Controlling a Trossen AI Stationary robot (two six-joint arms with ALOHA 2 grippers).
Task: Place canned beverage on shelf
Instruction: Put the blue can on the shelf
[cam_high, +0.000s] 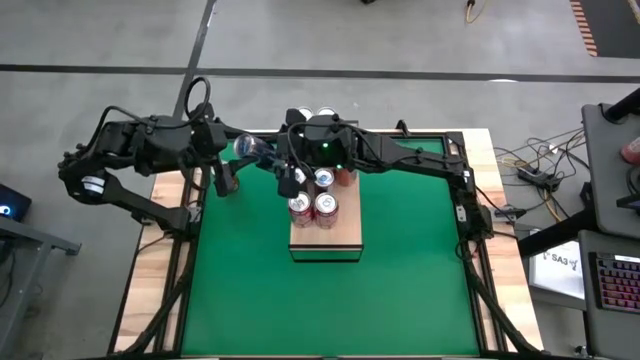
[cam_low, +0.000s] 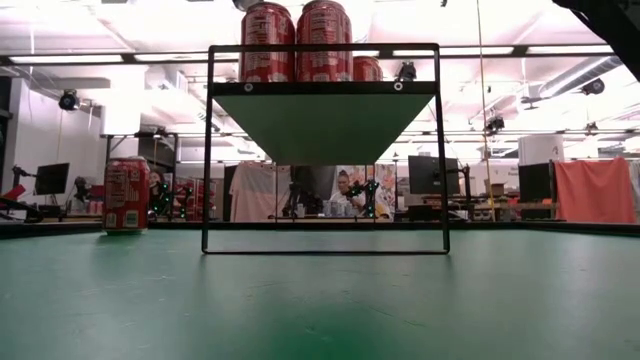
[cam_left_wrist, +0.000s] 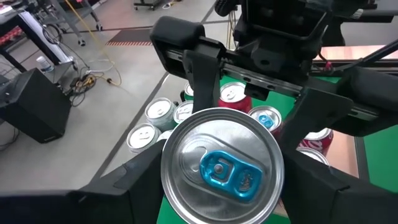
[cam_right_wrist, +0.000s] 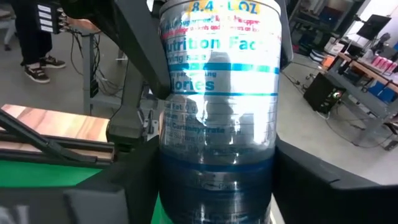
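Seen from above: shelf (cam_high: 340, 238) mid-bench (cam_high: 400, 300) with red cans (cam_high: 313, 208) crowding its far end, both arms meeting just left of it. Left pincer (cam_high: 235, 165) holding a silver-blue can (cam_high: 246, 148) on its side in the air, near the shelf's far-left corner; right pincer (cam_high: 290, 180) right beside it, probably closed on the same can, though dark parts overlap there. Left wrist view: can's lid (cam_left_wrist: 222, 165) with blue tab, gripped between two fingers (cam_left_wrist: 134, 186), more cans beyond. Right wrist view: label side of the can, flanked by dark fingers (cam_right_wrist: 311, 180). Low view: a red can (cam_low: 127, 195) standing apart on the green, left of the frame.
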